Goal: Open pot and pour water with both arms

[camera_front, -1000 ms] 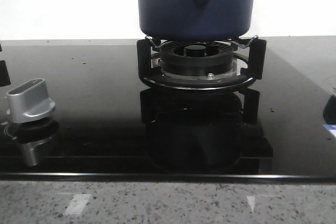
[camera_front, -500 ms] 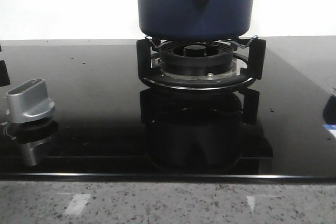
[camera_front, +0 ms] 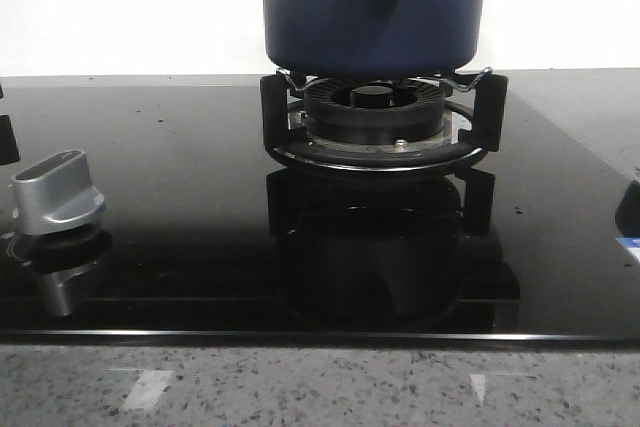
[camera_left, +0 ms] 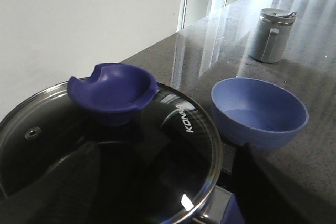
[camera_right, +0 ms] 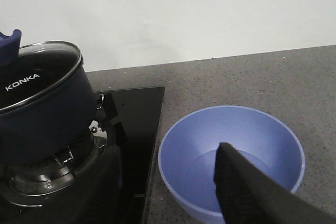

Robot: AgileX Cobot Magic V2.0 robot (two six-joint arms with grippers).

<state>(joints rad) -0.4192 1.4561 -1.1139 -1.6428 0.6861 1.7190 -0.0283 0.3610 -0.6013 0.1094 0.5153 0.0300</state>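
**Pot sits on the burner with its lid on**

The pot (camera_front: 372, 9) is dark blue and round. It sits on the black burner ring (camera_front: 378, 127) of a shiny black stove top (camera_front: 180, 207). On the front of the pot there is a pointed handle mount with a small round hole.

A glass lid (camera_left: 113, 150) covers the pot. The lid has a metal rim and the word KONKA on it. A blue knob (camera_left: 112, 92) shaped like a little cup stands on top of the lid.

A light blue bowl (camera_right: 231, 158) stands on the gray speckled surface (camera_right: 252, 77), just beside the stove top, on the robot's right side of the pot. A gray cup with a lid and a handle (camera_left: 271, 35) stands farther back on the same surface.

A silver stove knob (camera_front: 58, 193) is on the left part of the stove top.

One dark finger of the right gripper (camera_right: 247, 190) shows in front of the bowl. I cannot tell if that gripper is wide or narrow. A dark part of the left gripper (camera_left: 252, 182) shows low beside the bowl, and I cannot tell its state either. Neither gripper holds anything that I can see.
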